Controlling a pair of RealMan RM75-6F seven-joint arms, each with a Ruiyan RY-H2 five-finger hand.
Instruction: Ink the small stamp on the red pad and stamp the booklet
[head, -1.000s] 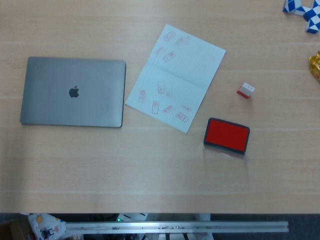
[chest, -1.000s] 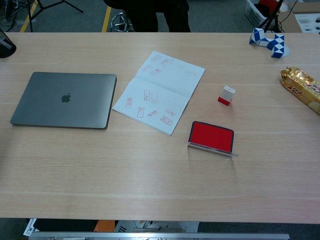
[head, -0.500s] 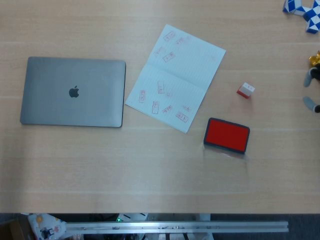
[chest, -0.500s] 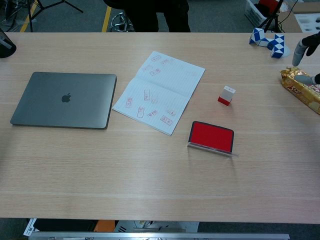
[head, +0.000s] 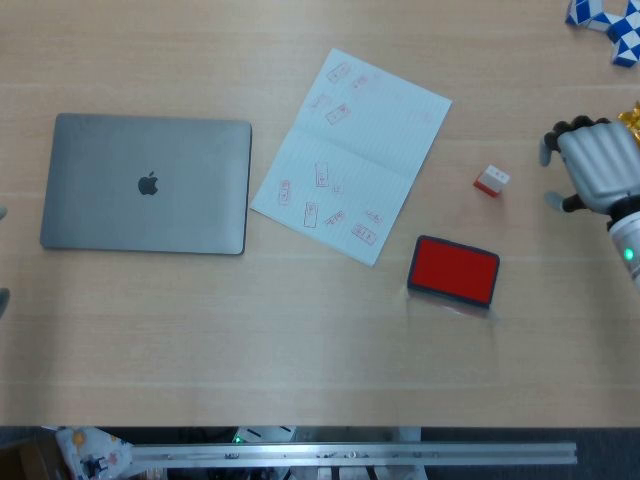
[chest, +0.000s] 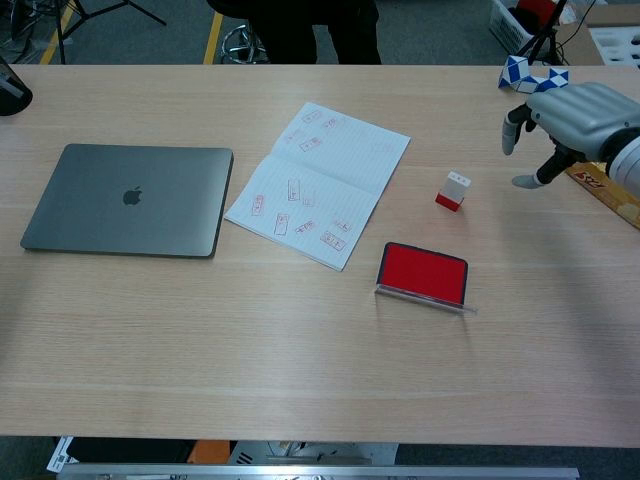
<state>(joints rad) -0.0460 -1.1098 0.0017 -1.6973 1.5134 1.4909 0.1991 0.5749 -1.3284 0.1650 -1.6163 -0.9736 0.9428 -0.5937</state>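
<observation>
The small white-and-red stamp (head: 491, 180) (chest: 453, 190) stands on the table, right of the open booklet (head: 350, 155) (chest: 320, 180), whose pages carry several red imprints. The red ink pad (head: 453, 268) (chest: 423, 272) lies open just in front of the stamp. My right hand (head: 592, 165) (chest: 570, 115) hovers right of the stamp, apart from it, with fingers spread and holding nothing. Of my left hand (head: 2, 213) only two separated fingertips show at the head view's left edge, far from the task's objects.
A shut grey laptop (head: 147, 183) (chest: 128, 198) lies left of the booklet. A blue-and-white snake puzzle (head: 605, 20) (chest: 525, 72) sits at the back right. A gold snack packet (head: 632, 125) (chest: 610, 185) lies just behind the right hand.
My right hand has come in from the right edge toward the stamp. Left fingertips now show at the left edge. The stamp, pad and booklet have not moved.
</observation>
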